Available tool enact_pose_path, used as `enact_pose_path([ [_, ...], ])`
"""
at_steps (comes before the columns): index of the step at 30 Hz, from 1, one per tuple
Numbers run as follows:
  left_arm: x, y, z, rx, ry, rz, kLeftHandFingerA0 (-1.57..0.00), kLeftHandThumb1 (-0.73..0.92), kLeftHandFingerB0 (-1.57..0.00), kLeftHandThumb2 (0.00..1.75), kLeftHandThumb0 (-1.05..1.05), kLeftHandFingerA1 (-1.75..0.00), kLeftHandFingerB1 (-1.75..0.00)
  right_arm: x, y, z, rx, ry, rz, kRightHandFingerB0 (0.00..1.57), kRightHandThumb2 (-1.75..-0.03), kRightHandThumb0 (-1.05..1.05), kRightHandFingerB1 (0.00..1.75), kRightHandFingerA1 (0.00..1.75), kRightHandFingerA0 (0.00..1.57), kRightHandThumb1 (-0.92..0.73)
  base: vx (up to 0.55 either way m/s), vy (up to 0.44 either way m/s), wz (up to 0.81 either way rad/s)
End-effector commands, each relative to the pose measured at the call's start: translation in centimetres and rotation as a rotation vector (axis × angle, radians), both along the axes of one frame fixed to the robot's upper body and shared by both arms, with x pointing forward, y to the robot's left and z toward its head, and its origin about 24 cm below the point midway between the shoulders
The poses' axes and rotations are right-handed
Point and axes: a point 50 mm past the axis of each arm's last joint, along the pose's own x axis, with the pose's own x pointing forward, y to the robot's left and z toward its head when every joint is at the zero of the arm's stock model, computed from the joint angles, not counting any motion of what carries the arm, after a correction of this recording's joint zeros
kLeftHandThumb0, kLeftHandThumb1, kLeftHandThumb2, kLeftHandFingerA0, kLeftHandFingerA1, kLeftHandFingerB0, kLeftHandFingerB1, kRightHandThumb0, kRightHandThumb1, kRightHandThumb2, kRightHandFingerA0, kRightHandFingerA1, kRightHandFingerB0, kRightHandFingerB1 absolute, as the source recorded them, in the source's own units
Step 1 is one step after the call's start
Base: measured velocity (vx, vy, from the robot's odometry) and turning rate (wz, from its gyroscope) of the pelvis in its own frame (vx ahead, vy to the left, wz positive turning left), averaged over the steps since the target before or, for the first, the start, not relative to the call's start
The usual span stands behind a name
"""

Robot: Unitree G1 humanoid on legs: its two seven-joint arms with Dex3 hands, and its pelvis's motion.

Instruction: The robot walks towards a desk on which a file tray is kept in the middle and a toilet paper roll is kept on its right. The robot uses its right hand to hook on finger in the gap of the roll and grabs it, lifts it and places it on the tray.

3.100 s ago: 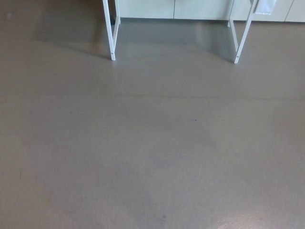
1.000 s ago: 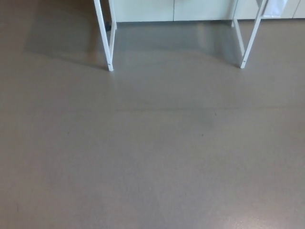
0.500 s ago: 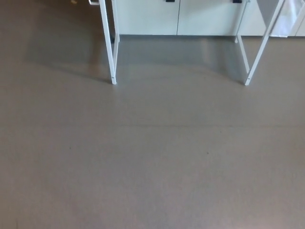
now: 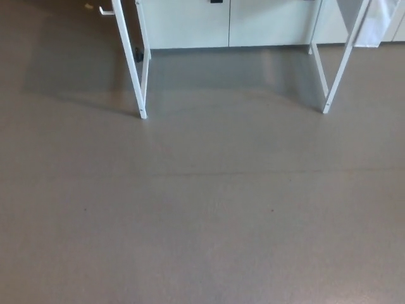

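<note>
Only the desk's white legs show, at the top of the head view: the left legs (image 4: 132,66) and the right legs (image 4: 340,63). The desk top, the file tray and the toilet paper roll are out of the picture. Neither of my hands nor any part of my arms shows.
Grey-brown floor (image 4: 202,209) fills most of the picture. Pale cabinet fronts (image 4: 228,24) with dark handles stand behind the desk legs. Something white (image 4: 374,22) hangs by the right legs. The desk's shadow (image 4: 69,63) lies on the floor at upper left.
The camera has moved: since 3.1 s ago the desk legs have slid lower in the picture and more of the cabinets shows. In the last half second the picture shifted slightly left.
</note>
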Motion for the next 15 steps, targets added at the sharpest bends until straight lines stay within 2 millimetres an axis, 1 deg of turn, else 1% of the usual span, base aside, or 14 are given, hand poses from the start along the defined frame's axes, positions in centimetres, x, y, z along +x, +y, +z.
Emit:
enact_pose_path([
  [1, 0.39, 0.83, 0.84, 0.028, -0.017, -0.010, -0.32, 0.80, -0.36, 0.64, -0.72, -0.68, -0.61, -0.26, -0.10, -0.02, -0.031, 0.019, 0.022, 0.12, -0.83, -0.73, 0.38, 0.32, 0.02, -0.48, 0.16, 0.209, 0.01],
  [2, 0.41, 0.83, 0.86, 0.031, -0.014, -0.019, -0.32, 0.79, -0.36, 0.64, -0.72, -0.70, -0.62, -0.22, -0.07, 0.02, -0.013, 0.016, 0.022, 0.10, -0.85, -0.74, 0.35, 0.34, 0.02, -0.49, 0.20, 0.207, 0.32],
  [3, 0.42, 0.85, 0.87, 0.033, -0.013, -0.017, -0.33, 0.79, -0.37, 0.63, -0.73, -0.71, -0.63, -0.19, -0.13, 0.14, -0.007, 0.031, 0.040, 0.08, -0.89, -0.86, 0.26, 0.21, 0.00, -0.55, 0.21, 0.178, -0.39],
  [5, 0.45, 0.87, 0.89, 0.037, -0.008, -0.021, -0.33, 0.79, -0.37, 0.63, -0.73, -0.71, -0.63, -0.11, -0.17, 0.20, -0.019, 0.052, 0.054, 0.08, -0.89, -0.86, 0.26, 0.21, 0.00, -0.55, 0.18, 0.174, -0.09],
  [6, 0.40, 0.87, 0.90, 0.020, -0.025, -0.004, -0.29, 0.78, -0.33, 0.64, -0.71, -0.69, -0.62, 0.00, -0.35, 0.37, 0.032, 0.056, 0.015, 0.11, -0.86, -0.79, 0.21, 0.25, 0.00, -0.51, 0.11, 0.163, 0.07],
  [7, 0.55, 0.89, 0.94, 0.028, -0.022, -0.003, -0.31, 0.79, -0.35, 0.63, -0.71, -0.70, -0.62, -0.14, -0.23, 0.10, 0.060, 0.002, -0.036, 0.08, -0.84, -0.70, 0.32, 0.31, 0.00, -0.47, 0.00, 0.000, 0.00],
  [8, 0.56, 0.89, 0.94, 0.025, -0.024, 0.001, -0.30, 0.78, -0.35, 0.63, -0.71, -0.70, -0.62, -0.11, -0.22, 0.25, 0.033, 0.037, 0.023, 0.03, -0.87, -0.76, 0.24, 0.25, 0.00, -0.52, 0.00, 0.000, 0.00],
  [9, 0.51, 0.89, 0.89, 0.027, -0.018, -0.006, -0.33, 0.80, -0.37, 0.63, -0.70, -0.69, -0.61, 0.12, -0.30, 0.43, -0.017, 0.095, 0.077, 0.11, -0.91, -0.80, 0.21, 0.30, 0.01, -0.54, 0.05, 0.055, 0.07],
  [10, 0.55, 0.88, 0.89, 0.013, -0.039, 0.020, -0.30, 0.78, -0.36, 0.63, -0.70, -0.68, -0.60, 0.25, -0.27, 0.45, 0.013, 0.062, 0.044, 0.07, -0.87, -0.78, 0.23, 0.26, 0.00, -0.51, 0.09, 0.009, 0.05],
  [11, 0.60, 0.89, 0.89, 0.029, -0.019, -0.006, -0.33, 0.80, -0.37, 0.63, -0.71, -0.68, -0.61, 0.27, -0.22, 0.56, 0.007, 0.044, 0.057, 0.08, -0.86, -0.80, 0.28, 0.30, 0.00, -0.51, 0.10, -0.035, 0.06],
  [12, 0.60, 0.89, 0.89, 0.029, -0.019, -0.006, -0.33, 0.80, -0.37, 0.63, -0.71, -0.68, -0.61, 0.27, -0.22, 0.56, 0.007, 0.044, 0.057, 0.08, -0.86, -0.80, 0.28, 0.30, 0.00, -0.51, 0.10, -0.015, 0.05],
  [13, 0.62, 0.90, 0.92, 0.031, -0.015, -0.016, -0.32, 0.80, -0.34, 0.64, -0.70, -0.69, -0.62, 0.18, -0.13, 0.42, 0.010, 0.010, 0.030, 0.14, -0.78, -0.72, 0.42, 0.35, 0.04, -0.45, 0.12, -0.047, 0.04],
  [14, 0.75, 0.91, 0.99, 0.023, -0.027, -0.013, -0.32, 0.80, -0.34, 0.64, -0.70, -0.69, -0.62, 0.15, -0.01, 0.18, 0.022, -0.035, -0.023, 0.14, -0.78, -0.72, 0.42, 0.35, 0.04, -0.45, 0.12, -0.092, 0.00],
  [15, 0.93, 0.91, 1.04, 0.022, -0.035, -0.014, -0.27, 0.80, -0.33, 0.64, -0.71, -0.68, -0.61, 0.38, -0.01, 0.29, 0.018, -0.032, -0.017, 0.13, -0.79, -0.74, 0.40, 0.37, 0.07, -0.47, 0.11, -0.086, 0.06],
])
